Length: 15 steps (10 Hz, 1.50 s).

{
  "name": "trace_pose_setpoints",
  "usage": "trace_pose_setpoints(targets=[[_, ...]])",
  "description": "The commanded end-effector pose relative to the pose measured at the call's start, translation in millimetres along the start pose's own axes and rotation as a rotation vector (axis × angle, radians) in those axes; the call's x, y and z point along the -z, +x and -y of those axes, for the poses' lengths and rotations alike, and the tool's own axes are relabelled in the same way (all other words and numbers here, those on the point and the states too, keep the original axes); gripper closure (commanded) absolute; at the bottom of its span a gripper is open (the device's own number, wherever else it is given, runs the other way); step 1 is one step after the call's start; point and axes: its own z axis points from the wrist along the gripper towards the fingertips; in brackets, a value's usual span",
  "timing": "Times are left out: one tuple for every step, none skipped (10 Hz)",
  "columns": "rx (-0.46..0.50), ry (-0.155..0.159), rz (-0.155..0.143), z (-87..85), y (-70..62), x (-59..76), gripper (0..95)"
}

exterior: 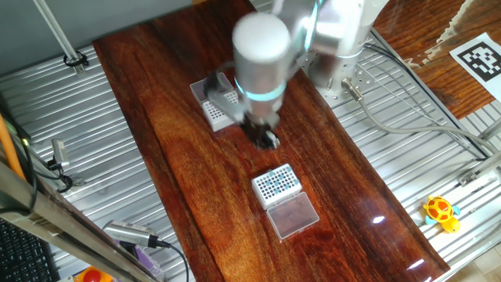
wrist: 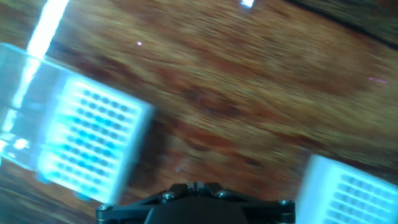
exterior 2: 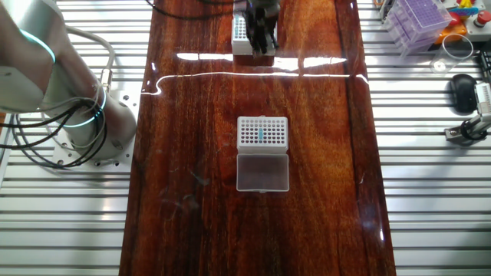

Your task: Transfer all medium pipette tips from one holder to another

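Observation:
Two white racks stand on the dark wooden table (exterior: 337, 196). The near rack (exterior 2: 262, 132) holds a few medium pipette tips (exterior 2: 261, 136), seen as teal dots, and its clear lid (exterior 2: 262, 171) lies open beside it. The far rack (exterior: 221, 102) also has its lid open. My gripper (exterior: 266, 139) hangs above the bare wood between the racks, closer to the near rack. The blurred hand view shows a rack with a few teal tips (wrist: 87, 140) at the left and another rack (wrist: 348, 193) at the lower right. The gripper (wrist: 196, 185) looks shut; nothing shows between its fingers.
Ribbed metal surfaces flank the wooden table. The robot base (exterior 2: 84, 123) and its cables sit on one side. A purple tip box (exterior 2: 418, 19) and a black mouse (exterior 2: 462, 90) lie on the other. A yellow toy (exterior: 441, 211) and a camera (exterior: 133, 235) rest off the wood.

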Motion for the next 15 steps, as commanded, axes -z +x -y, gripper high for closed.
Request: trace_pose_setpoints(targets=[[-0.039, 0.0, -0.005, -10.7, -4.2, -2.3, 95.0], [-0.013, -0.003, -0.005, -10.7, -4.2, -2.3, 95.0], [0.008, -0.012, -0.003, -10.7, -4.2, -2.3, 95.0], [0.006, -0.014, -0.002, -10.7, -4.2, -2.3, 95.0], [-0.012, -0.015, 0.002, -15.1, -6.6, -2.4, 76.0], [-0.038, -0.021, 0.011, -23.0, -10.4, -1.8, 76.0], [-0.053, -0.021, 0.013, -28.5, -13.0, -1.1, 76.0], [-0.066, -0.021, 0.016, -33.1, -15.6, -0.6, 76.0], [-0.069, -0.025, 0.021, -35.0, -17.5, -0.8, 76.0], [-0.072, -0.03, 0.025, -35.9, -19.4, -0.4, 76.0], [-0.079, -0.034, 0.027, -38.3, -23.4, -0.1, 76.0], [-0.085, -0.034, 0.026, -40.0, -27.5, 0.9, 76.0], [-0.089, -0.035, 0.024, -40.7, -30.8, 2.0, 76.0], [-0.092, -0.037, 0.021, -41.2, -35.5, 3.0, 76.0], [-0.093, -0.037, 0.02, -41.7, -37.3, 1.8, 76.0]])
